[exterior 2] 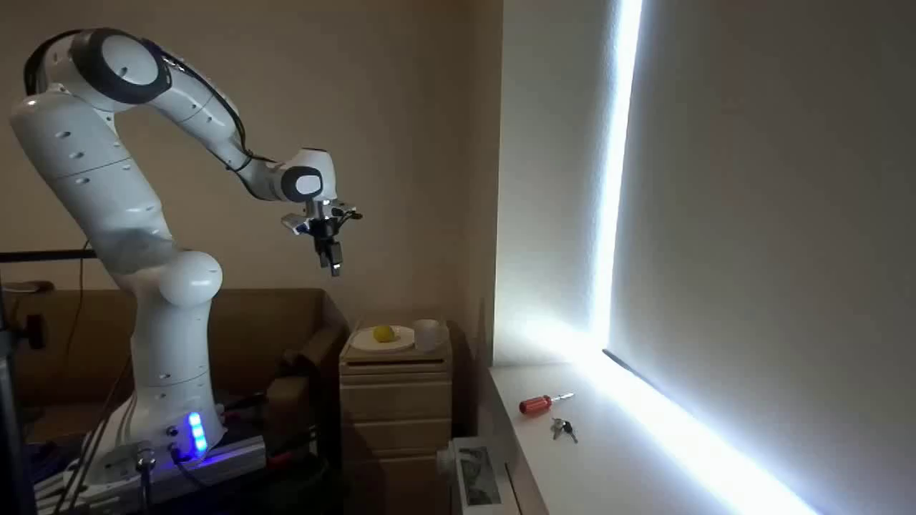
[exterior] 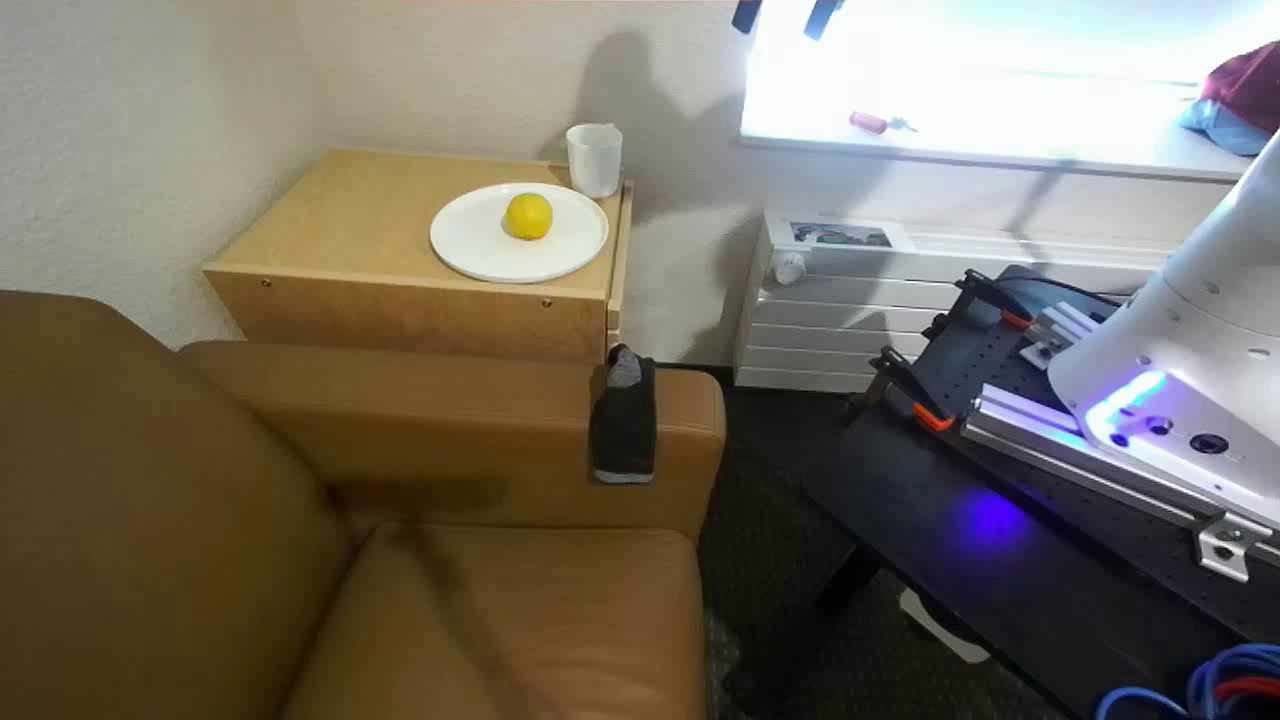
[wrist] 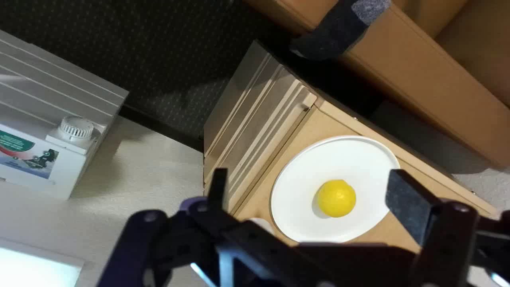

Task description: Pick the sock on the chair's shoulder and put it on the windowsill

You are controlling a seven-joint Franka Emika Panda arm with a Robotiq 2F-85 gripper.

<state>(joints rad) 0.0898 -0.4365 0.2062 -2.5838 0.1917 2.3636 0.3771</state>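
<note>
pale walls [exterior 2: 401,107] enclose the room, with light leaking round what looks like a blind [exterior 2: 773,214]. nearest in an exterior view is the windowsill [exterior 2: 572,472], a red screwdriver [exterior 2: 535,405] and keys [exterior 2: 564,428] lying close together towards its far end; anything brought here should, i judge, be laid beside them, not over them. farther back the robot arm [exterior 2: 172,343] stands on a dark worktop [exterior: 890,490] with a metal rail [exterior: 1050,450] at its base, presumably for steadiness at full reach. its end effector [wrist: 308,185] hangs high, fingers [wrist: 408,205] spread well apart and nothing held between them; the height probably gives it room over the plate [wrist: 338,159] below. beyond, the wooden cabinet [exterior: 370,220] carries that plate with a yellow fruit [wrist: 336,198] set on it and a white mug [exterior: 595,160] just beside, none seeming part of the job. last comes the leather chair [exterior: 560,590], and draped across its broad armrest is the sock [exterior: 625,425], the pick not yet made; weight on both sides likely stops it from sliding. it looks limp, narrow and charcoal-dark, with a lighter grey patch towards the cabinet side and a pale band along the end that hangs on the seat side. in the wrist view a dark end droops past the armrest's outer edge. the stretch lying over the top seems easiest to pinch
</note>
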